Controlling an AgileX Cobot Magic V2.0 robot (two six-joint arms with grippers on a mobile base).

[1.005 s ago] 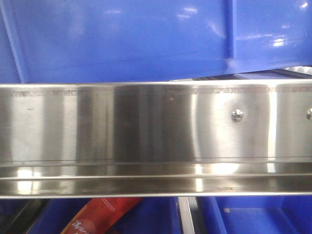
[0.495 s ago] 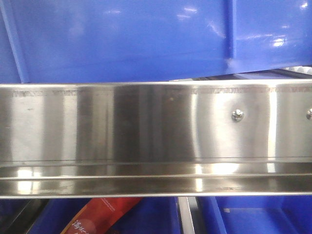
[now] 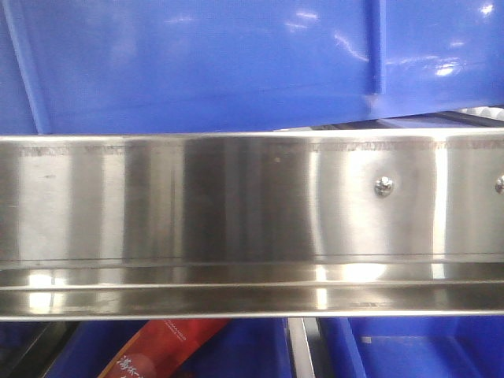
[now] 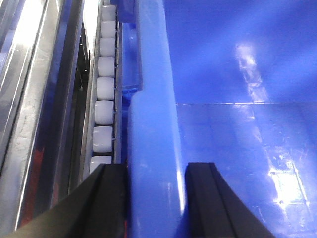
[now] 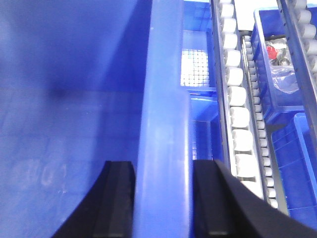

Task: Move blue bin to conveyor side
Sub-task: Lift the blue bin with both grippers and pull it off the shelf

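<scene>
The blue bin (image 3: 197, 63) fills the top of the front view, sitting just behind the polished steel rail of the conveyor (image 3: 236, 205). In the left wrist view my left gripper (image 4: 156, 198) straddles the bin's thick rim (image 4: 151, 124), one black finger on each side, shut on it. White rollers (image 4: 104, 111) run along the left of that rim. In the right wrist view my right gripper (image 5: 166, 198) is shut on the opposite rim (image 5: 163, 99) in the same way, with rollers (image 5: 237, 114) to its right. The bin's inside shows bare blue walls and floor.
Below the steel rail lie more blue crates (image 3: 417, 350) and a red printed packet (image 3: 161, 346). In the right wrist view, further blue crates (image 5: 282, 64) holding small parts and a plastic bag sit beyond a second roller track (image 5: 257, 114).
In the front view the bin's vertical rib has shifted slightly to the right. The steel rail and the things below it have not moved.
</scene>
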